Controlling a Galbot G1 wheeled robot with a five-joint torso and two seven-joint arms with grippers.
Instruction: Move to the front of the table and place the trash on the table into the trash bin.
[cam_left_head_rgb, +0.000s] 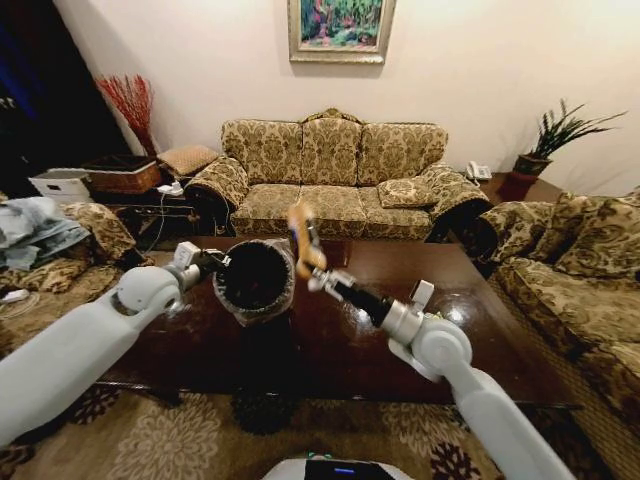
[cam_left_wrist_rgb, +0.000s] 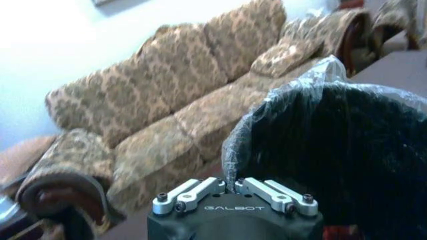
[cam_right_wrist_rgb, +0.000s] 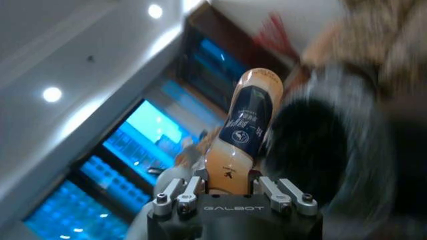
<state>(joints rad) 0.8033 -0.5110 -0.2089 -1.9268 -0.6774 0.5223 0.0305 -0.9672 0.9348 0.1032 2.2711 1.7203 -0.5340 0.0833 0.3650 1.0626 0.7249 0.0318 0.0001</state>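
Two arms reach over the dark brown coffee table (cam_left_head_rgb: 330, 340) in the head view. The left gripper (cam_left_head_rgb: 213, 262) holds the black trash bin (cam_left_head_rgb: 256, 278) by its rim, lifted and tilted, with the opening facing the camera. The right gripper (cam_left_head_rgb: 318, 280) holds the brown bottle (cam_left_head_rgb: 303, 238) just beside the rim of the bin.

From the left wrist, the jaws of the left gripper (cam_left_wrist_rgb: 233, 186) are closed on the edge of the plastic-lined bin (cam_left_wrist_rgb: 333, 155), with a patterned sofa (cam_left_wrist_rgb: 187, 100) behind.

From the right wrist, the jaws of the right gripper (cam_right_wrist_rgb: 230, 182) clamp the lower part of the bottle (cam_right_wrist_rgb: 243, 125), next to the dark bin (cam_right_wrist_rgb: 320, 150).
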